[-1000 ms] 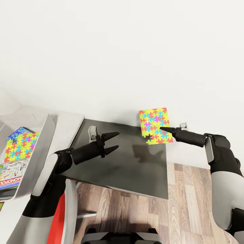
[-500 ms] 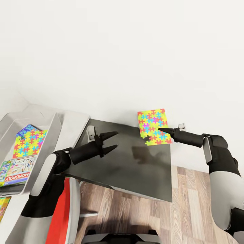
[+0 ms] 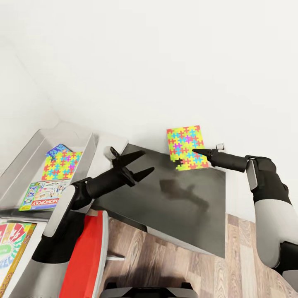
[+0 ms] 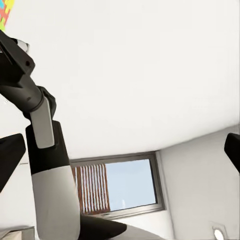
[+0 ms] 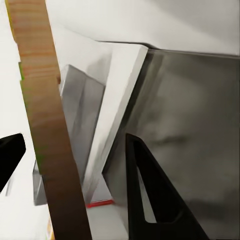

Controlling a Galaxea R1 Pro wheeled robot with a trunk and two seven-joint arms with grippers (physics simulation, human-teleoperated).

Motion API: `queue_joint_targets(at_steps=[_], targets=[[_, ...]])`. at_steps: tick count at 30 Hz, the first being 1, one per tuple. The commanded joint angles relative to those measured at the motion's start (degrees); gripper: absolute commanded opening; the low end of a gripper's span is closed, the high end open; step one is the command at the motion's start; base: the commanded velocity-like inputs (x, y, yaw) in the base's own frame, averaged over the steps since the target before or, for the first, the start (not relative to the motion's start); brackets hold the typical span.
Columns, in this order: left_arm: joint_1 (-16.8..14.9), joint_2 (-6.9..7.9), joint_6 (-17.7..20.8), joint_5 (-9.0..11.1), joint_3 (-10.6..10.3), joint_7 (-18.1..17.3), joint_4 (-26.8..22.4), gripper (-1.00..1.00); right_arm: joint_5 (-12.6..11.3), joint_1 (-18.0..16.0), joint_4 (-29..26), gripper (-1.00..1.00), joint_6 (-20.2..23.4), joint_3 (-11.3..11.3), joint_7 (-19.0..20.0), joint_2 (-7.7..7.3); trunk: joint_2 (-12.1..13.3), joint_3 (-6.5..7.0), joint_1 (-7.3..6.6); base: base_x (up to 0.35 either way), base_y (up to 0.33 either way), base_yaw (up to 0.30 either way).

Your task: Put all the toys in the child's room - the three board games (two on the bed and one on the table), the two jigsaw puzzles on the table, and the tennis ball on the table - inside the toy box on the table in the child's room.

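My right gripper (image 3: 195,151) is shut on a jigsaw puzzle (image 3: 185,145), held upright in the air beyond the table's dark end panel (image 3: 182,203). In the right wrist view the puzzle (image 5: 46,125) shows edge-on with its brown back, between the fingers (image 5: 150,200). The light-grey toy box (image 3: 29,159) stands on the white table top (image 3: 101,142) at the left; a second jigsaw puzzle (image 3: 62,164) and a Monopoly board game (image 3: 41,195) lie in it. My left gripper (image 3: 148,160) hangs open and empty over the table's end, right of the box.
Another colourful board game (image 3: 12,248) lies on the table near the bottom left corner. A red chair (image 3: 89,248) stands by the table below my left arm. Wood-plank floor (image 3: 174,269) lies beyond the table's end. The left wrist view looks past my right arm (image 4: 45,150) to a dark-framed window (image 4: 117,182).
The whole view has swung left, bringing more of the toy box and table into sight. The left gripper's fingers stand wider apart. The right gripper still holds the puzzle.
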Motion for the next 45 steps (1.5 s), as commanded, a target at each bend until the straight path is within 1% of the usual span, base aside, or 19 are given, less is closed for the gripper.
queue_joint_targets(at_steps=[1, 4, 7, 9, 10, 15, 28, 36, 42, 45], targets=[[-0.21, -0.14, 0.15, 0.0, -0.28, -0.37, 0.02, 1.0, -0.26, -0.15, 0.02, -1.0, 0.47, -0.02, -0.06, 0.01, -0.09, -0.03, 0.03, 0.0, 0.0, 0.271], [-0.48, -0.3, 0.21, 0.01, -0.94, -0.99, 0.02, 1.0, -0.5, -0.66, -0.02, -1.0, 0.47, 0.01, -0.02, 0.21, -0.09, 0.08, 0.03, 0.0, 0.0, 0.272], [-0.6, -0.42, 0.21, -0.03, -1.28, -1.03, 0.02, 1.0, -1.2, -1.51, -0.11, -1.0, 0.47, 0.0, 0.26, 0.05, -0.09, 0.2, 0.03, 0.0, 0.0, 0.272], [-0.65, -0.49, 0.21, -0.05, -1.4, -0.98, 0.02, 1.0, -1.91, -1.91, -0.16, -1.0, 0.47, 0.0, 1.11, -0.13, -0.09, 0.28, 0.03, 0.0, 0.0, 0.273], [-0.65, -0.49, 0.21, -0.05, -1.4, -0.98, 0.02, 1.0, -1.91, -1.91, -0.16, -1.0, 0.47, 0.0, 1.11, -0.13, -0.09, 0.32, 0.03, 0.0, 0.0, 0.273], [-0.72, -0.58, 0.17, -0.16, -1.55, -0.88, 0.02, 1.0, -3.06, -2.59, -0.42, -1.0, 0.47, 0.0, 3.46, -0.38, -0.09, 0.55, 0.03, 0.0, 0.0, 0.271], [-0.61, -0.69, 0.11, -0.46, -1.75, -0.82, 0.02, 1.0, -3.52, -2.63, -0.59, -1.0, 0.47, 0.13, 4.69, -0.37, -0.09, 1.23, 0.03, 0.0, 0.0, 0.263], [0.29, -0.64, -0.28, -0.81, -1.84, -0.88, 0.02, 1.0, -3.55, -2.39, -0.6, -1.0, 0.47, 0.27, 4.91, -0.27, -0.09, 1.36, 0.03, 0.0, -0.037, 0.097], [0.71, -0.68, -0.38, -3.59, -1.83, -1.18, 0.02, 1.0, -3.55, -2.1, -0.6, -1.0, 0.47, 0.33, 4.95, -0.29, -0.09, 1.39, 0.03, 0.0, -0.199, 0.024], [0.8, -0.69, -0.39, -4.13, -1.82, -1.27, 0.03, 1.0, -3.56, -2.07, -0.6, -1.0, 0.47, 0.33, 4.96, -0.3, -0.09, 1.39, 0.03, 0.0, -0.15, 0.009]])
